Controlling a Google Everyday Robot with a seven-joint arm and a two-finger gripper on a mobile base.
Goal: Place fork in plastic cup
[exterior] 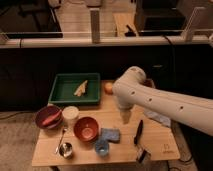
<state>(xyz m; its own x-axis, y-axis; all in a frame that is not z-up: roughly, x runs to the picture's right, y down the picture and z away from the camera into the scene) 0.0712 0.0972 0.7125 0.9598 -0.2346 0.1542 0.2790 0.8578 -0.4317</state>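
The fork (61, 138), thin and silver, lies on the wooden table (155, 150) at the front left, between a dark red bowl (48, 116) and a small metal cup (65, 149). A white cup (70, 115) stands just behind it. A small blue cup (102, 147) stands at the front centre. My white arm (150, 97) reaches in from the right. Its gripper (125, 118) points down over the table's middle, to the right of a red bowl (86, 128) and well away from the fork. Nothing shows in it.
A green tray (60, 95) with a pale yellowish item (81, 88) sits at the back left. An orange fruit (108, 88) lies beside it. A blue sponge (110, 135) and a black utensil (138, 132) lie at the front right. A railing runs behind the table.
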